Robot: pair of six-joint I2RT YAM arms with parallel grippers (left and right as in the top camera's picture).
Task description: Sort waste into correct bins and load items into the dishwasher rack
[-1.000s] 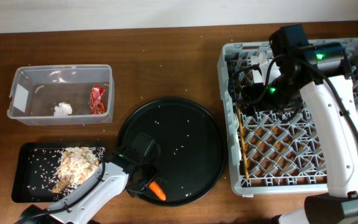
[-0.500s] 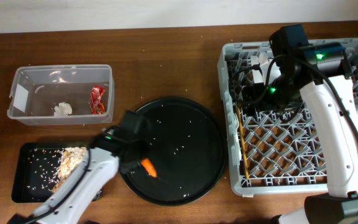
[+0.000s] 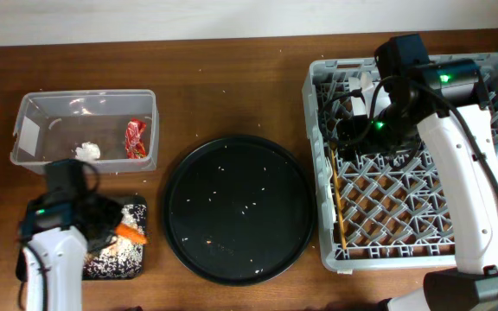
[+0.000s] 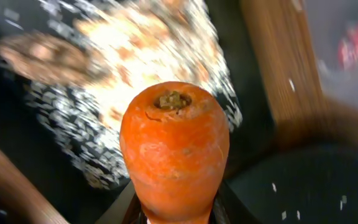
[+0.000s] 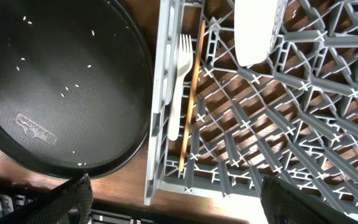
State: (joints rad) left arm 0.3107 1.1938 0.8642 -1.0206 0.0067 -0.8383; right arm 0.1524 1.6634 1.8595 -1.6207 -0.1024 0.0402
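Carrot first: the orange carrot (image 3: 130, 233) is pinched in the left gripper (image 3: 118, 231), whose claw is closed on its lower end so the stem end faces the wrist camera (image 4: 174, 149). It hangs over the 3 o'clock end of the shallow black tray (image 3: 139, 259), at about 8 o'clock on the table. Beige food scraps (image 4: 135, 50) show blurred beneath it.

At 10 o'clock the clear tub (image 3: 85, 93) holds the red wrapper (image 3: 135, 138) and the tissue wad (image 3: 87, 151). The round black tray (image 3: 236, 220) sits in the centre, dotted with crumbs.

At 3 o'clock the right gripper (image 5: 182, 199) hangs over the dishwasher rack (image 3: 318, 173), its claw spread wide with nothing between the fingers. The chopsticks (image 5: 191, 99) and white fork (image 5: 179, 81) lie side by side along the rack's 9 o'clock edge.
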